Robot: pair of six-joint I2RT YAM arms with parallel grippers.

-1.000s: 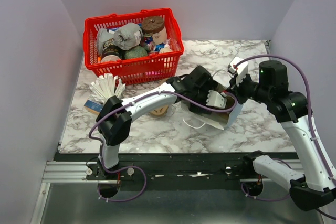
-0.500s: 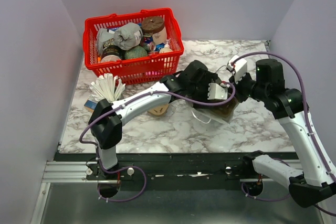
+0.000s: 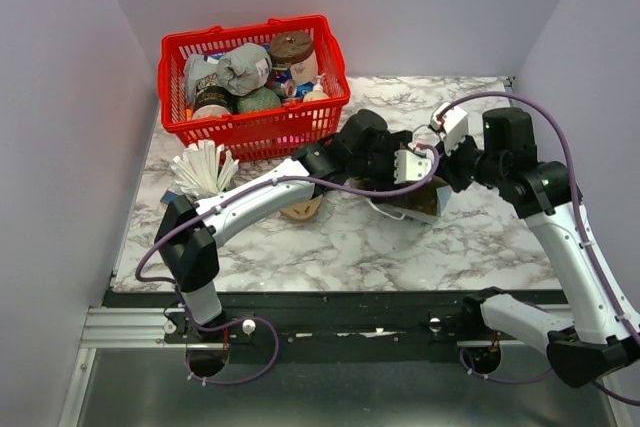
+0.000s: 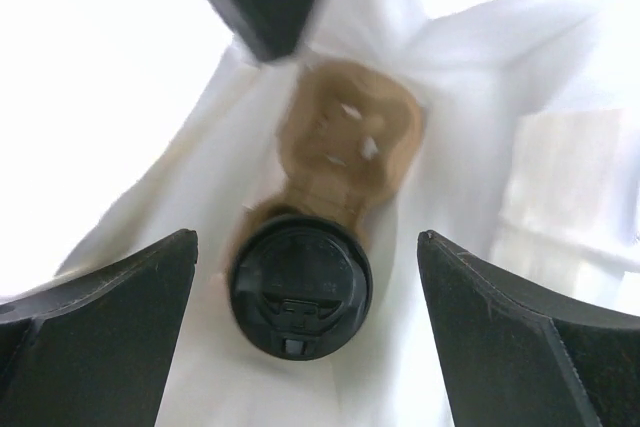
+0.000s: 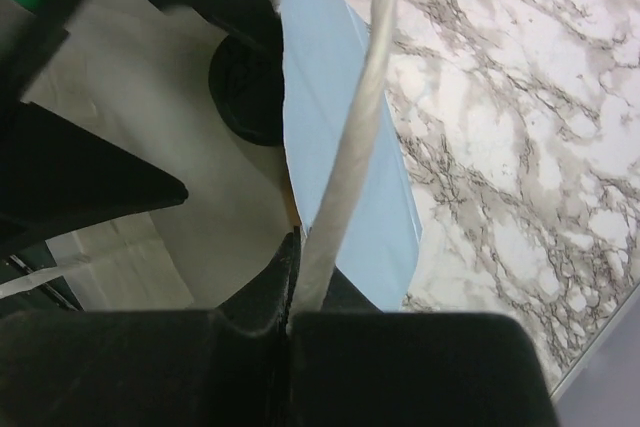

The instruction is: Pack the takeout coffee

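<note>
Bag (image 3: 425, 205), top view: entered by left gripper (image 3: 412, 185); held up by right gripper (image 3: 440, 160).
Cup (image 4: 300, 282), left wrist: lidded, seated in carrier (image 4: 345, 142) inside bag; fingers (image 4: 100, 327) spread wide, nothing gripped.
Handle (image 5: 350, 147), right wrist: pinched by closed right gripper.

my left claw (image 4: 305, 242) is down inside the white bag (image 4: 480, 97), walls crowding both sides. straight below, the black-lidded cup (image 4: 300, 285) fills one slot of the carrier (image 4: 345, 137); the other slot's free. my right claw (image 5: 292, 282) pinches the handle cord (image 5: 350, 127) at the rim.
</note>
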